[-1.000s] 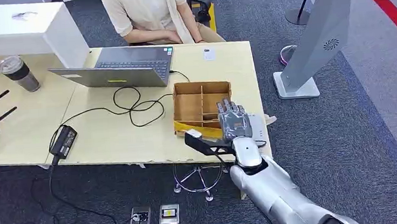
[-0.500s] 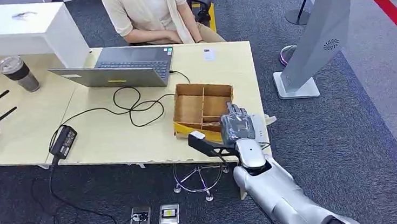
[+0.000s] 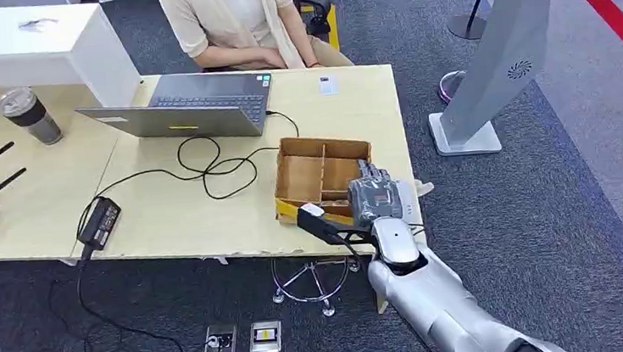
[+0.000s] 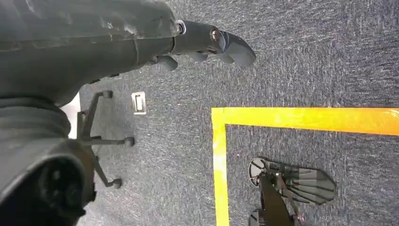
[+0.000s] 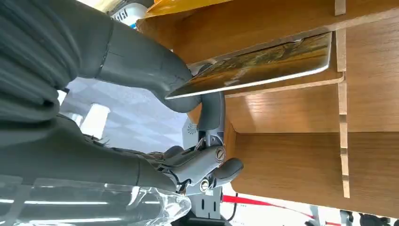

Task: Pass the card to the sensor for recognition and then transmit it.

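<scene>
A wooden box (image 3: pixel 322 144) with dividers stands near the table's front right corner. My right hand (image 3: pixel 374 196) reaches into its near right compartment with fingers curled down. In the right wrist view the thumb (image 5: pixel 146 66) and a finger pinch one end of a card (image 5: pixel 263 66) with a dark yellowish picture. The card lies slanted against the box (image 5: pixel 291 155) wall and a divider. My left hand (image 4: pixel 207 40) hangs over the carpet and holds nothing. A tall grey kiosk stand (image 3: pixel 510 56) leans on the floor to the right of the table.
A person sits at the far side of the table behind an open laptop (image 3: pixel 191 106). Black cables and a power brick (image 3: pixel 99 220) lie left of the box. A cup (image 3: pixel 29 115) stands far left. A small white item (image 3: pixel 327 84) lies beyond the box.
My right hand's fingers have curled down from straight into the box. The box has shifted slightly on the table.
</scene>
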Tool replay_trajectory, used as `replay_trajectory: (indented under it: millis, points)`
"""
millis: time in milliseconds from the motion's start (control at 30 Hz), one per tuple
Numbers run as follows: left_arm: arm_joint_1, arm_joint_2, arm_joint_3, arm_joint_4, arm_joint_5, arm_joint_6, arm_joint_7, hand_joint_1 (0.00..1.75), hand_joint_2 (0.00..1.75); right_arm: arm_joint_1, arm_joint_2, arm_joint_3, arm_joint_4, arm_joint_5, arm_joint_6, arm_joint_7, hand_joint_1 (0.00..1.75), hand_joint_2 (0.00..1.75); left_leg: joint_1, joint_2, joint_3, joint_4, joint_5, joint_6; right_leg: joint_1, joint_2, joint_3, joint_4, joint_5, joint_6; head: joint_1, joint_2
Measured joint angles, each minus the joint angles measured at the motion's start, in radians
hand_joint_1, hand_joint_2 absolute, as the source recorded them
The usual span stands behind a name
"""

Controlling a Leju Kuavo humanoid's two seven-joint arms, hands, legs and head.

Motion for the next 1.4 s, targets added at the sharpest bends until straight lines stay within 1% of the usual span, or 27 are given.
replay_trajectory:
  millis: [167,200,233,500,1000,1200,1333,1367,1400]
  points:
    - [0.0,0.0,-0.007,0.0,0.0,0.0,0.003,0.0,0.0,0.0,0.007,0.0,0.0,-0.002,0.0,-0.002,1.75,1.75,0.0,0.0,0.0,0.0,0.0,0.0,0.0,0.0,0.0,0.0,0.0,0.0,0.0,0.0]
    - [0.0,0.0,-0.011,0.0,0.001,0.0,0.005,0.0,0.0,0.0,0.008,0.0,0.0,-0.002,0.0,-0.002,0.0,1.75,0.0,0.0,0.0,0.0,0.0,0.0,0.0,0.0,0.0,0.0,0.0,0.0,0.0,0.0]
    - [0.0,0.0,-0.011,0.0,0.001,0.0,0.008,0.0,0.0,0.0,0.009,0.0,0.0,-0.003,0.0,-0.003,0.0,0.0,0.0,0.0,0.0,0.0,0.0,0.0,0.0,0.0,0.0,0.0,0.0,0.0,0.0,0.0]
    - [0.0,0.003,-0.019,0.0,0.011,-0.002,0.015,0.0,0.0,-0.01,0.016,0.0,0.0,-0.006,-0.001,-0.032,0.0,0.0,0.0,0.0,0.0,0.0,0.0,0.0,0.0,0.0,0.0,0.0,0.0,0.0,0.0,0.0]
    - [0.0,0.008,-0.037,0.0,0.03,-0.009,0.014,0.0,0.0,-0.064,0.003,-0.002,-0.009,0.038,0.014,-0.031,0.0,0.0,0.0,0.0,0.0,0.0,0.0,0.0,0.0,0.0,0.0,0.0,0.0,0.0,0.0,0.0]
    - [0.0,0.007,-0.038,0.0,0.06,0.0,0.025,0.0,0.0,-0.115,-0.001,-0.012,-0.02,0.058,0.032,-0.06,0.0,0.0,0.0,0.0,0.0,0.0,0.0,0.0,0.0,0.0,0.0,0.0,0.0,0.0,0.0,0.0]
    - [0.0,0.007,-0.038,0.0,0.074,0.006,0.032,0.0,0.0,-0.119,0.009,-0.014,-0.032,0.052,0.045,-0.087,0.0,0.0,0.0,0.0,0.0,0.0,0.0,0.0,0.0,0.0,0.0,0.0,0.0,0.0,0.0,0.0]
    - [0.0,0.007,-0.038,0.0,0.077,0.008,0.034,0.0,0.0,-0.119,0.014,-0.014,-0.034,0.051,0.045,-0.09,0.0,1.75,0.0,0.0,0.0,0.0,0.0,0.0,0.0,0.0,0.0,0.0,0.0,0.0,0.0,0.0]
    - [-0.001,0.007,-0.038,0.0,0.082,0.009,0.035,0.0,0.0,-0.119,0.019,-0.015,-0.037,0.049,0.046,-0.092,0.0,1.75,0.0,0.0,0.0,0.0,0.0,0.0,0.0,0.0,0.0,0.0,0.0,0.0,0.0,0.0]
